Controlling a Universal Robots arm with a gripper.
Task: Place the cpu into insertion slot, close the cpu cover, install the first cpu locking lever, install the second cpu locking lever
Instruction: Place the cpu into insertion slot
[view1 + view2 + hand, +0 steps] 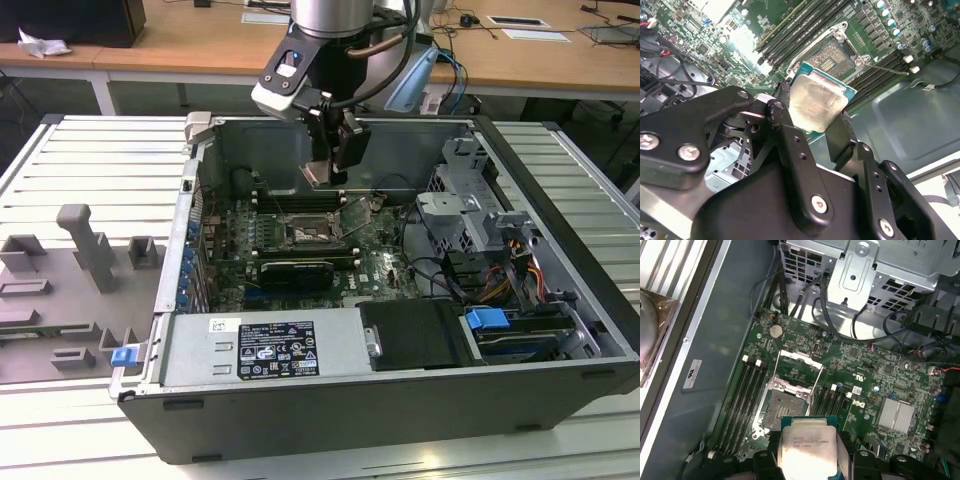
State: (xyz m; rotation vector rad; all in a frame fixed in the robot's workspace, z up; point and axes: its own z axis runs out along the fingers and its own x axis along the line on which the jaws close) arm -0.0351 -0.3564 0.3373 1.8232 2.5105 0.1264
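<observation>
Fingers (788,136) of the gripper (816,125) are pinching the cpu (817,102) by two opposite edges in the second wrist view, with the silvery top facing the camera. It's hanging in the air over the board (695,35). The slot (832,57) is sitting open and bare just past it, and memory slots (800,25) are running along either side.

First wrist view: the cpu (807,447) is sitting clamped between the two fingers (765,462). It's hovering near the slot (777,405) and not touching it. The cover (797,369) is standing flipped open at the far end of the slot, so nothing is covering the contacts.

Exterior view: the gripper (335,170) is hanging down inside the open case (400,420), holding the cpu (320,176) clear above the slot (305,235).
</observation>
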